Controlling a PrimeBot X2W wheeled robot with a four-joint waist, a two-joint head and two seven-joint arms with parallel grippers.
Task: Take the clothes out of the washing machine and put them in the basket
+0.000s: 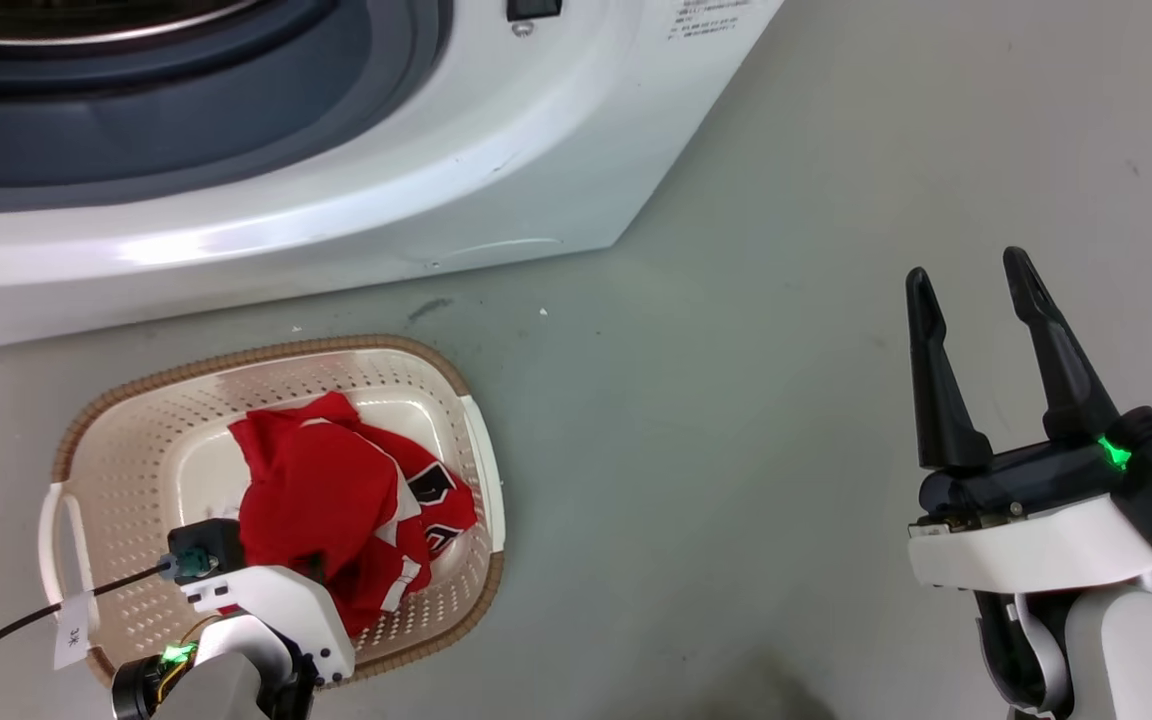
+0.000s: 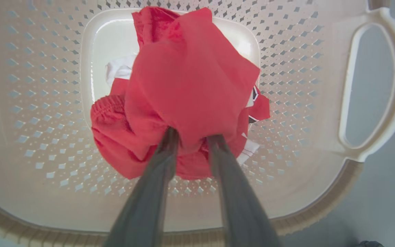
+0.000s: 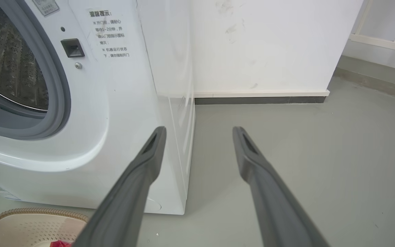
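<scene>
- Nearest your left wrist camera, the left gripper (image 2: 192,139) reaches down into the basket (image 2: 372,151). Its two dark fingers (image 2: 156,178) stand close together, with their tips buried under a fold of red cloth.
- Red cloth is bunched in the narrow gap between those fingers, but the gripper is opening to let go of the clothes (image 2: 190,79).
- The clothes sit in the middle of the basket as a crumpled red heap, with white trim and a bit of black-and-white print at the heap's edges.
- From the head camera you see the basket on the grey floor (image 1: 736,450), just in front of the washing machine (image 1: 336,230) and towards your left.
- A thin black cable (image 1: 26,620) with a paper tag runs from the left wrist across the basket's left end.
- Your right gripper (image 1: 967,265) hangs over bare floor, well apart from the basket. Its fingers are spread wide with nothing between them.
- The right wrist camera looks past the machine's front corner towards a white wall (image 3: 269,44).
- The machine's steel drum (image 3: 9,68) shows through the round opening. The part you can see holds no cloth.
</scene>
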